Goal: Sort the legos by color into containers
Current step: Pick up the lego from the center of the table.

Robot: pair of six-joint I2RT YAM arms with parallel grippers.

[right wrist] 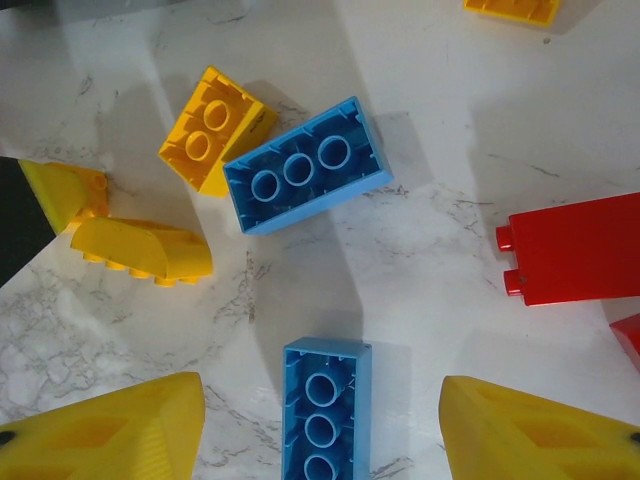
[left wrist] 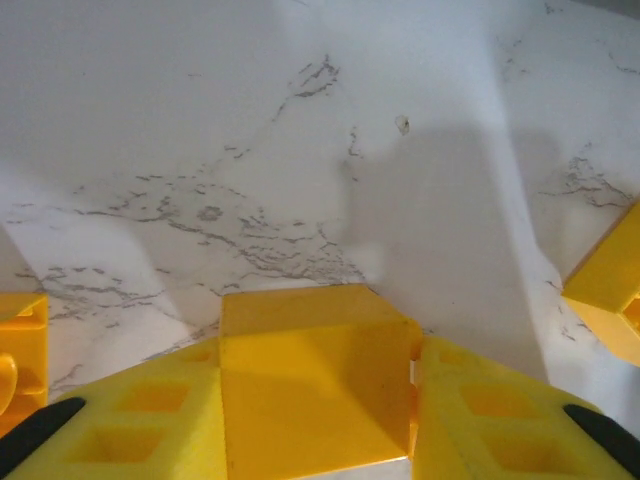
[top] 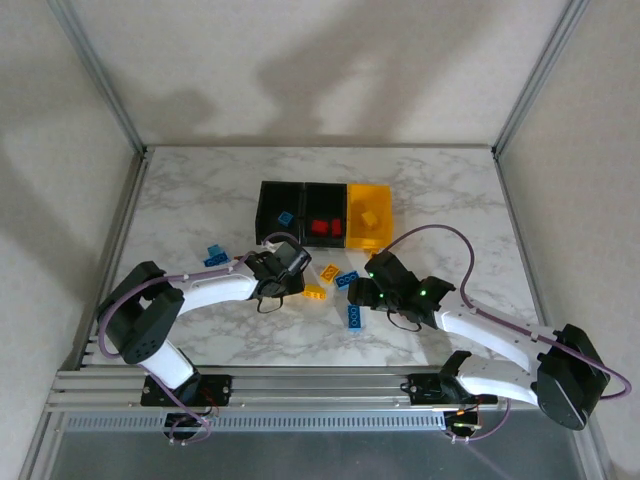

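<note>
In the left wrist view my left gripper [left wrist: 318, 410] has its yellow fingers [left wrist: 150, 425] shut on a yellow lego [left wrist: 300, 370] resting on the marble table. From above, that gripper [top: 293, 279] sits in front of the bins. My right gripper [right wrist: 320, 425] is open, low over the table, with an upside-down blue lego [right wrist: 325, 400] lying between its fingers, untouched. Three containers stand in a row at the back: a black one [top: 268, 212] holding a blue lego, a black one [top: 336, 203] holding red legos, and a yellow one [top: 383, 205] holding a yellow lego.
Loose legos lie ahead of the right gripper: a blue one [right wrist: 305, 165], yellow ones [right wrist: 215, 125] [right wrist: 140, 250], and a red one [right wrist: 580, 250]. Two more blue legos lie behind the left arm. Metal frame posts and walls bound the table.
</note>
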